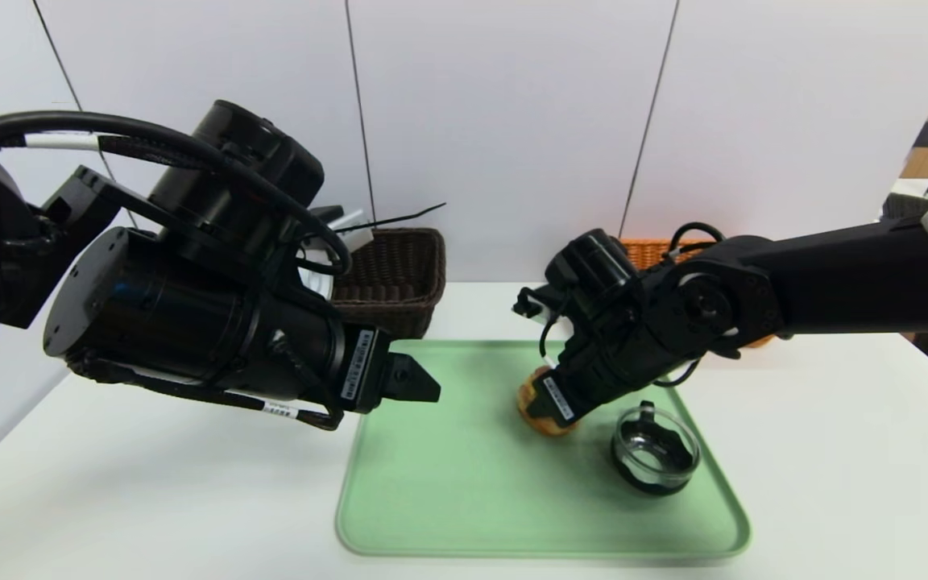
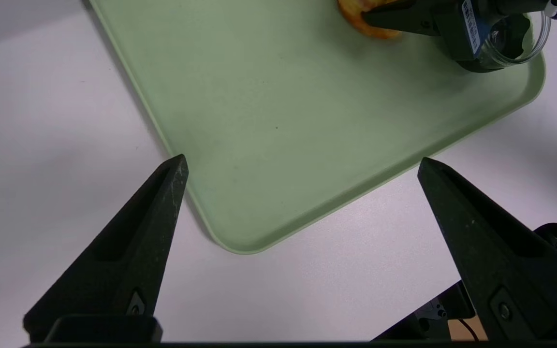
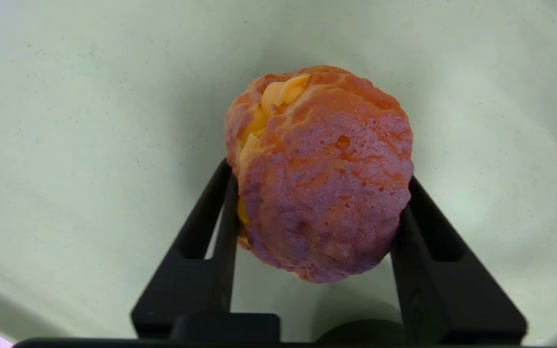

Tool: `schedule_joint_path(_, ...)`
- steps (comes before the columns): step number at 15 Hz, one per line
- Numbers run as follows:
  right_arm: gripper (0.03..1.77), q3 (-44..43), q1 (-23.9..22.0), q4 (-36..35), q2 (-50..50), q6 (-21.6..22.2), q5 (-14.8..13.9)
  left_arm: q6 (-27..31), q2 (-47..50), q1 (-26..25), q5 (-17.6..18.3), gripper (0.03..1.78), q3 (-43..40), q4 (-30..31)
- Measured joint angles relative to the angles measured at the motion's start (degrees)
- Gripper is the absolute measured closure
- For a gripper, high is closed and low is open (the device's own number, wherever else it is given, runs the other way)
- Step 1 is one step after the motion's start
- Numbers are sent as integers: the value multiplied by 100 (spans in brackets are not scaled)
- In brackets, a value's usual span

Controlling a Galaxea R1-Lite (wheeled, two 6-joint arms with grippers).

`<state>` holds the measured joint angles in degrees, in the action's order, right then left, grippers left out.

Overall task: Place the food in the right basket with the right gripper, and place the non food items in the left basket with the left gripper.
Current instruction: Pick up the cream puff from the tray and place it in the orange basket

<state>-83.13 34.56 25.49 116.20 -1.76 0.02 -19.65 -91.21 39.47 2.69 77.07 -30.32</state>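
Green tray is the landmark: on its far right part the right gripper has its fingers pressed against both sides of the bun — a closed grip. The glass dish sits on the tray just right of the bun. The left gripper hangs wide open over the tray's near-left corner, holding nothing. Beyond the tray's far edge stand the dark basket and, mostly hidden, the orange basket.

Black cylindrical arm housings, looped black cables, white barcode labels near both wrists. Left gripper: tapered matte-black fingers, one screw each. Pale grey right-arm segment.
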Motion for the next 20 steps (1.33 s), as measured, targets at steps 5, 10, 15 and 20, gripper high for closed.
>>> schedule_joint_path(5,102,-46,-28,-22,-63,44,13,-2,6,0,17,12,0,130)
schedule_joint_path(10,104,-286,-240,-46,-545,83,20,17,50,-1,28,12,0,135)
schedule_joint_path(15,104,-808,-935,-207,-895,178,-12,23,56,0,37,12,9,161)
schedule_joint_path(20,104,-1351,-1874,-385,-727,294,-13,13,56,0,37,12,0,161)
